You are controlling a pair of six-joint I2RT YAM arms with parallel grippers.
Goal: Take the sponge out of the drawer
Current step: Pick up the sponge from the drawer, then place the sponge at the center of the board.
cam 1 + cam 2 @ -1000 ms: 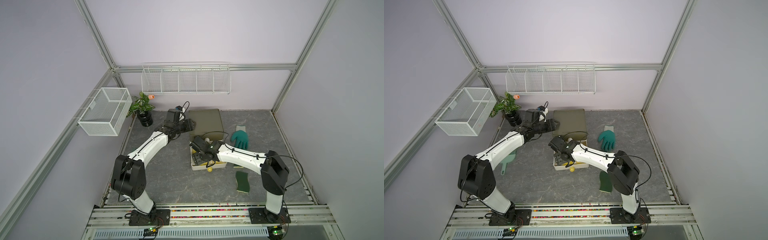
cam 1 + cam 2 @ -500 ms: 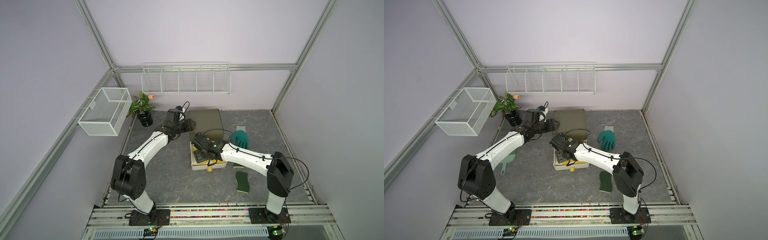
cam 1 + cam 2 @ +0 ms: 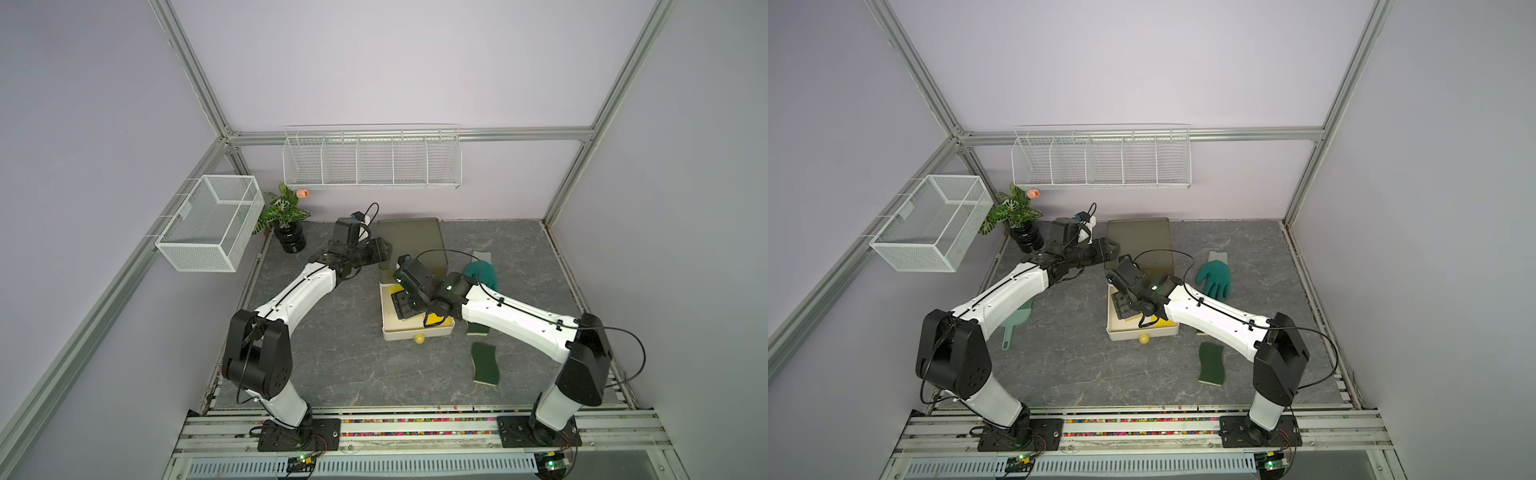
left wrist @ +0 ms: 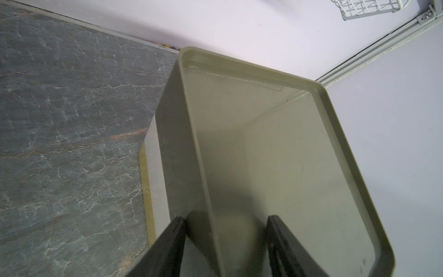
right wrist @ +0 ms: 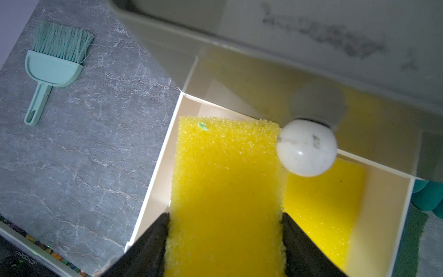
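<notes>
Green scouring pad: flat on the mat, nearest.
Drawer: pulled open.
Sponge, yellow: lifted above the drawer, with the right gripper fingers pressed against both its sides. A white knob overhangs its far corner.
Brush, glove: one on either side.
Cabinet: left gripper fingers apart, straddling its top edge.
Plant: back corner.

sponge cut off by frame edge, brush half under left arm
</notes>
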